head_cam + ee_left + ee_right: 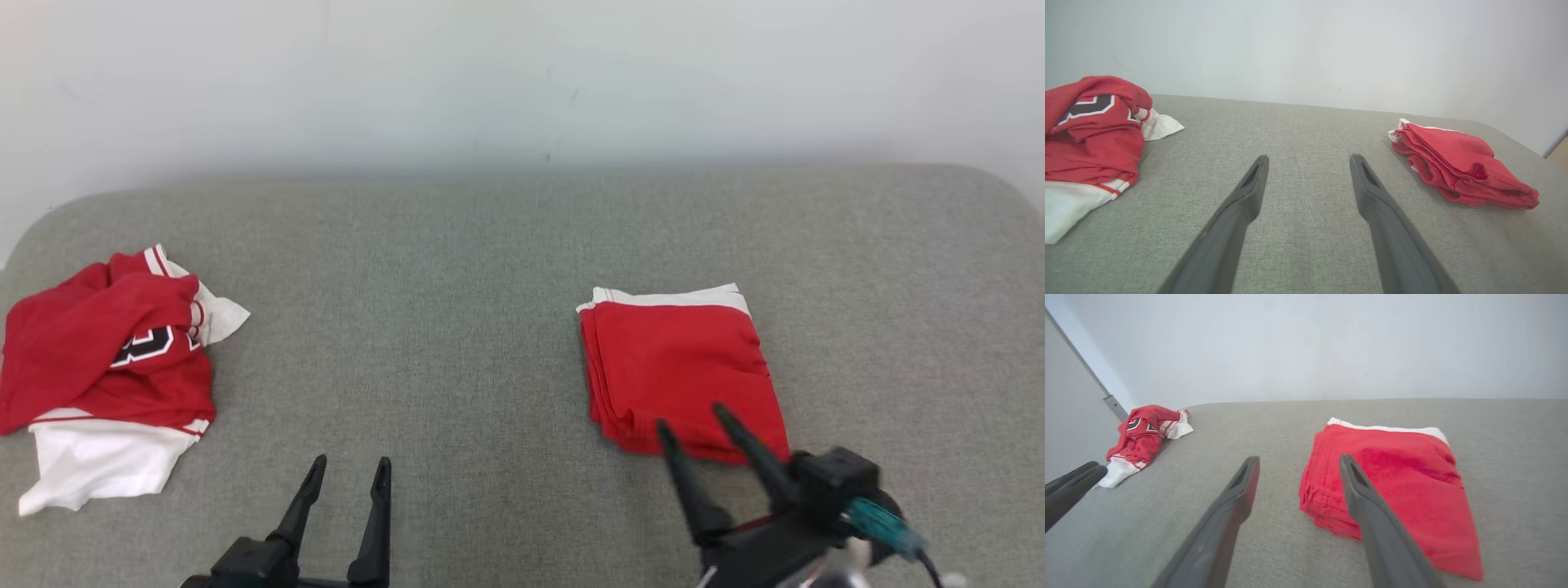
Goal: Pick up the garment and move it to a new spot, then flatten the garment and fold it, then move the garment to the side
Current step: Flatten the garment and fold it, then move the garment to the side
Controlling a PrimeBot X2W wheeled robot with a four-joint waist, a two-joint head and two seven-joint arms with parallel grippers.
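the left hand [351, 461] hovers spread over the grey surface [457, 286], the right hand [690, 416] spread and empty at the near edge of the folded red garment [678, 359].

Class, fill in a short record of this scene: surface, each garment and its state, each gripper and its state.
surface: grey woven cushion before a white wall
garment, robot's right: red cloth with white band, folded flat in a neat stack
garment, robot's left: red and white jersey, crumpled in a heap
left gripper: fingers apart, empty, over bare cushion
right gripper: fingers apart, empty, at the folded cloth's near edge; contact unclear
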